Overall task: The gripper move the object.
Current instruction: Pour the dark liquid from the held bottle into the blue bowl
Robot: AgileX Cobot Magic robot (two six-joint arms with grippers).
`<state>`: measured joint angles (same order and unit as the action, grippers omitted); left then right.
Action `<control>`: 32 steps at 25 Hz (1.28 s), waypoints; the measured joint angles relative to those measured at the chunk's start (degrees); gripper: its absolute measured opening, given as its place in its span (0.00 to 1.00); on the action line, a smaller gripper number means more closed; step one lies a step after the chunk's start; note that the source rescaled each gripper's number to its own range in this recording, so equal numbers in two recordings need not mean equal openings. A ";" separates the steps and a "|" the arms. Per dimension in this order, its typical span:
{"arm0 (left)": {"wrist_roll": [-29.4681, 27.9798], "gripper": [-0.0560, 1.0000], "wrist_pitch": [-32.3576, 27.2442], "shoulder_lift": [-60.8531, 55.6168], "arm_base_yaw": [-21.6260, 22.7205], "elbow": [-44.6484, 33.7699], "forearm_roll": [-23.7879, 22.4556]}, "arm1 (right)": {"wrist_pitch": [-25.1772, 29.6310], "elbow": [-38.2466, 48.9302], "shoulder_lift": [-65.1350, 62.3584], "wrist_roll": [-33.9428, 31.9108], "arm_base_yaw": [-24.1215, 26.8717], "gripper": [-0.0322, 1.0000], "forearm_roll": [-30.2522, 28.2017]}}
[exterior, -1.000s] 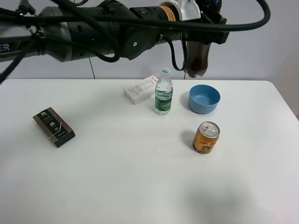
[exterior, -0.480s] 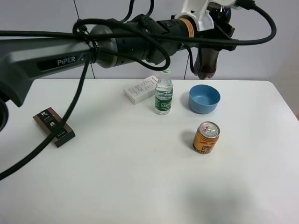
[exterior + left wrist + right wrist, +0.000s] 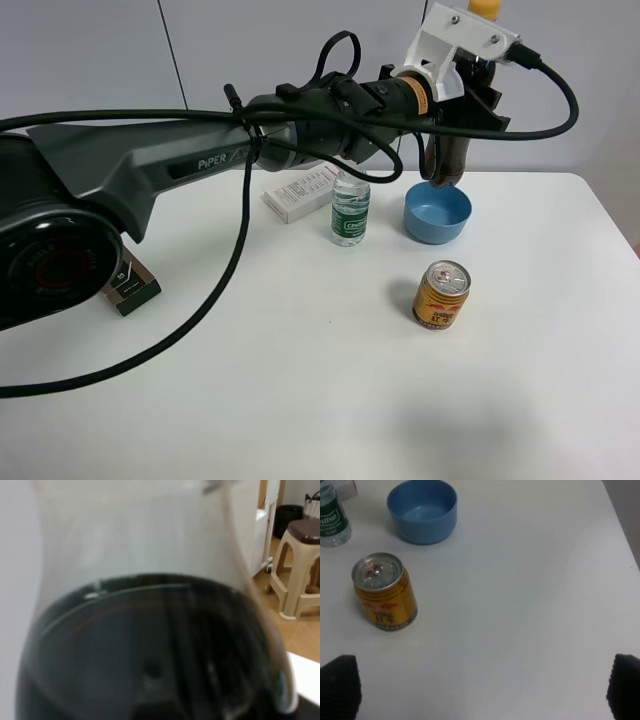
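My left gripper (image 3: 470, 92), black jaws under a white bracket with an orange ring, reaches across to the back right and is shut on the cola bottle (image 3: 447, 162). The bottle hangs in the air, its dark base just above the far rim of the blue bowl (image 3: 437, 212), its yellow-orange cap (image 3: 484, 6) at the top edge. In the left wrist view the bottle (image 3: 150, 645) fills the frame, dark liquid below clear plastic. My right gripper (image 3: 480, 692) is open and empty above the table, with only its black fingertips (image 3: 337, 685) showing.
A yellow can (image 3: 441, 295) stands in front of the bowl. A green-labelled water bottle (image 3: 350, 205) stands left of the bowl, with a white box (image 3: 298, 192) behind it. A dark box (image 3: 130, 285) lies at the far left of the white table (image 3: 250, 390).
The left arm has swung lower and to the right with the cola bottle. The bottle's base has come down from well above the table to just over the bowl's far rim.
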<state>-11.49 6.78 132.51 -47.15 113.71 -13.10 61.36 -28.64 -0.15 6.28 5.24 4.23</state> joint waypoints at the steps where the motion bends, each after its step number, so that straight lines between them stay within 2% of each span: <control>1: 0.00 0.07 0.00 0.66 0.00 0.65 0.00 | 0.00 0.00 0.00 0.00 0.00 1.00 0.00; 7: 0.05 0.07 0.06 4.79 0.29 4.47 -0.22 | 0.00 0.00 0.00 0.00 0.00 1.00 0.00; 17: 0.10 0.07 0.21 7.87 1.71 4.59 -1.02 | 0.00 0.00 0.00 0.00 0.00 1.00 0.00; 26: 0.10 0.07 4.17 8.76 2.32 4.59 -1.88 | 0.00 0.00 0.00 0.00 0.00 1.00 0.00; 32: 0.04 0.07 4.08 8.76 2.32 4.59 -3.07 | 0.00 0.00 0.00 0.00 0.00 1.00 0.00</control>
<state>-11.45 10.86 141.27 -44.83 118.30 -16.17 61.36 -28.64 -0.15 6.28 5.24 4.23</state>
